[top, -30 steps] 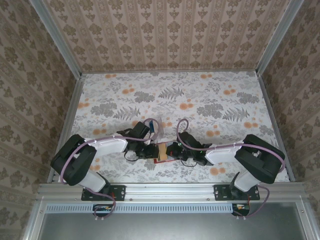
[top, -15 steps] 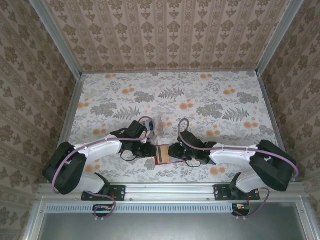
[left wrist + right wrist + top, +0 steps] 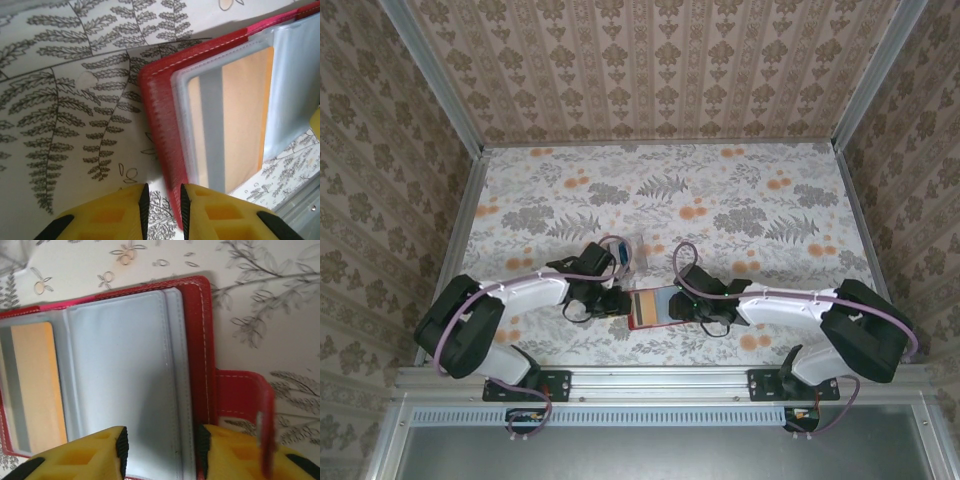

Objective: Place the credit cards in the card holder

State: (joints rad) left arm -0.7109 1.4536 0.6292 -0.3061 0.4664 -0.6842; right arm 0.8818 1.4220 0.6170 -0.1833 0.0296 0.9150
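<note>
Left gripper [image 3: 163, 201] sits low over the leaf-patterned worktop [image 3: 70, 125] with its yellow jaws only a narrow slit apart. The worktop shows through most of that slit. The red edge of the card holder [image 3: 159, 130] runs down into it, close against the finger on the right of the left wrist view. Whether that edge is actually pinched cannot be told.

Ahead of this gripper and off to its right, the card holder lies open and face up. The clear pocket nearest the gripper holds a tan card [image 3: 245, 115] with a grey stripe [image 3: 212, 130] running along its length.

Right gripper [image 3: 161, 446] is released, its jaws parted wider and straddling the near edge of the card holder's other half. Directly ahead, between the jaws, lies a pale clear pocket leaf [image 3: 120, 370]; whether the fingers press on it cannot be told. Further ahead and to the left in the right wrist view, the tan card sits in its pocket. Just right of the gap runs the red cover border with white stitching. A red clasp tab [image 3: 242, 390] sticks out just beside the right-hand finger.

Seen from above, the two grippers face each other, one at each end of the open card holder lying between them.
</note>
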